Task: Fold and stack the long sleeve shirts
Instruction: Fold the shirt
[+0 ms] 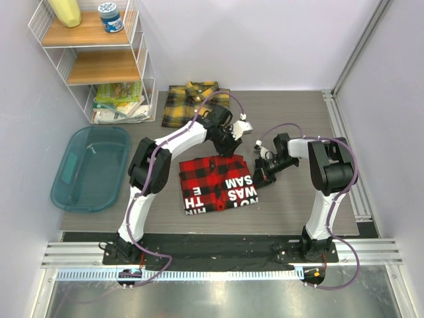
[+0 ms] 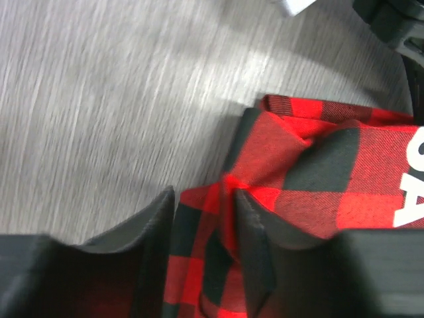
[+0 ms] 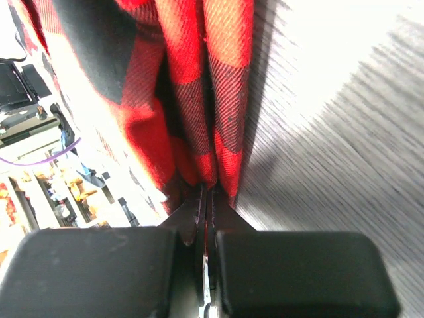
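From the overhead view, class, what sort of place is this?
Likely a robot lab cell: left arm and right arm bolted to a walled table, a red-and-black plaid shirt between them, and a wire shelf rack.

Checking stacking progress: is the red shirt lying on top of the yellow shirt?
No, the red shirt lies folded in the middle of the table, apart from the yellow shirt at the far edge.

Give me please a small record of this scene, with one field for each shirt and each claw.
red shirt: folded, lying flat, white lettering up
yellow shirt: farther back, apart from the red one, not stacked
left claw: open, at the red shirt's far edge
right claw: shut on the red shirt's right edge
teal tub: far left, no shirt inside
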Tool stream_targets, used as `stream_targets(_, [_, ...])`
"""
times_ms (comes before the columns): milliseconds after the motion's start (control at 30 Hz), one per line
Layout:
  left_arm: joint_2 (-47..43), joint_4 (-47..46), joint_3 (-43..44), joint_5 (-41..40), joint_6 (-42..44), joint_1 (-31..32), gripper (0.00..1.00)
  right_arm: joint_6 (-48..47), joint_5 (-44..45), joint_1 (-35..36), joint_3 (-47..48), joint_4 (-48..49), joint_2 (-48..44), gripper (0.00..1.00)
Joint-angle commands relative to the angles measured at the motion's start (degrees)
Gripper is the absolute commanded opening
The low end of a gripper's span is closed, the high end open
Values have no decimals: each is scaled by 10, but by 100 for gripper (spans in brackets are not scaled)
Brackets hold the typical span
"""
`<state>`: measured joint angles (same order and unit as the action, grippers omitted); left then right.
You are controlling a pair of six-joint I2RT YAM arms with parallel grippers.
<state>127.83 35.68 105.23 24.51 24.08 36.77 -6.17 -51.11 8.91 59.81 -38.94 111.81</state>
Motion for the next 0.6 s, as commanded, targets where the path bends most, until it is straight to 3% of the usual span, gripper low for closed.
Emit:
stream_targets(0, [-36, -25, 20, 46, -26, -27, 49, -13, 10, 4, 14, -25, 2, 1])
stream_targets(67, [-59, -62, -2, 72, -39, -29, 62, -11, 7, 2, 15, -25, 1, 1])
stream_targets(133, [-72, -88, -18, 72, -46, -22, 68, -9, 4, 3, 16, -25, 2, 1])
stream_targets(367, [-43, -106, 2, 11, -73, 21, 67, -5, 1, 3, 12, -23, 5, 1])
stream_targets(567, [-43, -120, -19, -33, -45, 47, 65, -4, -6, 3, 8, -22, 8, 1])
